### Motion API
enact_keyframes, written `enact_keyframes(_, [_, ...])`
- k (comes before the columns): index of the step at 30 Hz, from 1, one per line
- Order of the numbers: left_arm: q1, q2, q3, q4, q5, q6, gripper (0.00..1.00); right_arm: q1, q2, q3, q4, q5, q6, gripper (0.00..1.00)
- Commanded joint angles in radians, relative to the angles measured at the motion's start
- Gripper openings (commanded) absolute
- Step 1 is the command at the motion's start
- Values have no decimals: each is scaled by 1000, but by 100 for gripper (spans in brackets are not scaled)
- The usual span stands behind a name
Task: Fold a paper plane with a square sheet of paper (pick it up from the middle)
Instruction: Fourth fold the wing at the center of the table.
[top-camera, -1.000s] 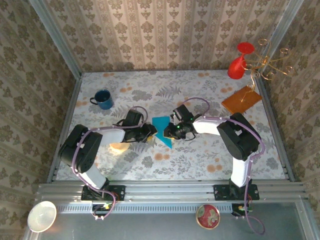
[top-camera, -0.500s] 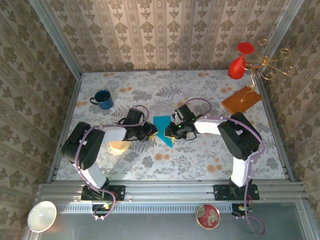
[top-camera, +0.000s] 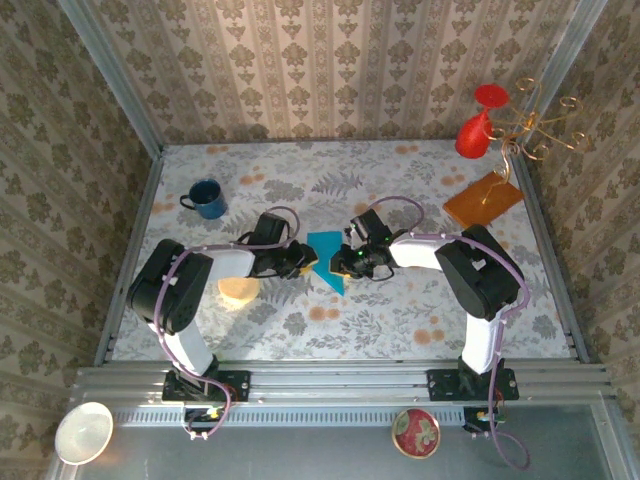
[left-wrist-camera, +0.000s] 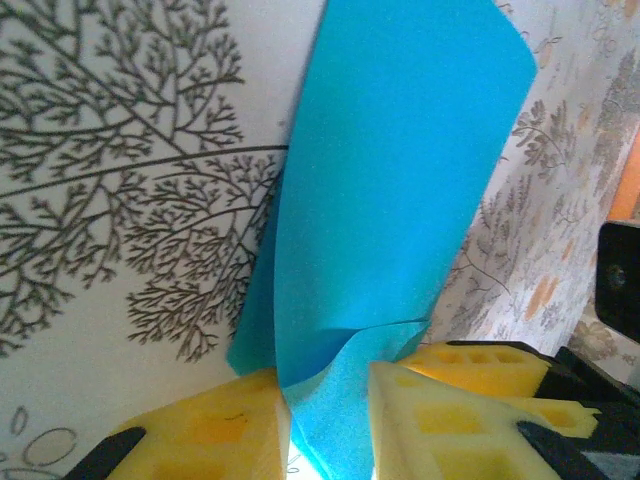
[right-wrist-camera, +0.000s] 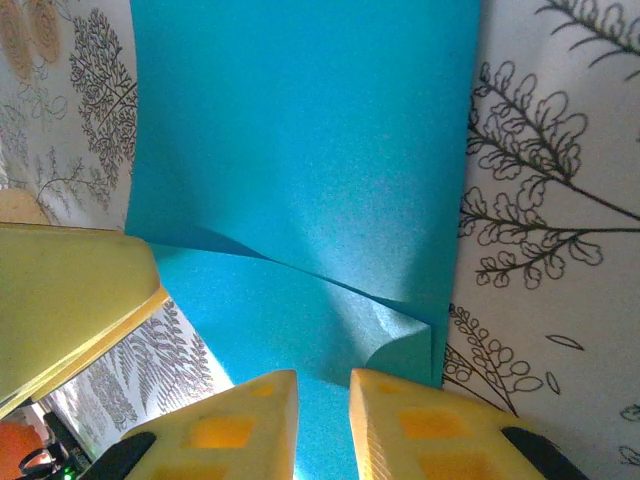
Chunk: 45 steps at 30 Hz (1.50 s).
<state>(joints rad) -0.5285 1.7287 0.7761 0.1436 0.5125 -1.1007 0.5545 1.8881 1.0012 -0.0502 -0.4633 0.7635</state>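
I see the square sheet of paper (top-camera: 325, 256) partly folded at the middle of the table (top-camera: 400, 322), between the two arms. The left gripper (left-wrist-camera: 328, 385) is clamped on one edge; the paper buckles between its yellow fingers. The right gripper (right-wrist-camera: 322, 390) pinches the opposite edge, and a crease rises just ahead of it. The blue mug (top-camera: 206, 198) and the orange sheet (top-camera: 483, 199) lie well apart.

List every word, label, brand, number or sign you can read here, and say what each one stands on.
There is no text to read.
The square sheet of paper is plain teal in both wrist views.
The blue mug and the orange-brown sheet show no lettering from above.
The tablecloth and the wallpaper carry only plant patterns.
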Motion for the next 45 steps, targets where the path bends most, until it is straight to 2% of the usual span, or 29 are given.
enact_keyframes(1, [9, 8, 34, 19, 56, 48, 26, -10, 27, -31, -37, 32, -2, 25])
enact_keyframes(8, [11, 36, 81, -56, 124, 167, 26, -15, 23, -29, -35, 23, -12, 25])
enact_keyframes(12, [15, 74, 98, -63, 172, 188, 26, -17, 20, -29, -33, 21, -14, 25])
enact_keyframes(19, [23, 107, 128, -98, 190, 223, 25, -21, 14, -29, -34, 18, -18, 25])
enact_keyframes(27, [36, 120, 146, -131, 193, 254, 19, -24, 5, -29, -35, 18, -25, 25])
enact_keyframes(31, [42, 123, 149, -136, 198, 261, 13, -24, -2, -24, -39, 17, -42, 26])
enact_keyframes(36, [42, 112, 144, -128, 195, 250, 5, -24, -36, -26, -39, 23, -105, 30])
enact_keyframes(42, [42, 66, 124, -117, 166, 215, 4, -22, -157, -47, -38, 32, -242, 40])
enact_keyframes(45, [46, 48, 131, -133, 142, 226, 4, -21, -237, -92, -4, 88, -279, 47])
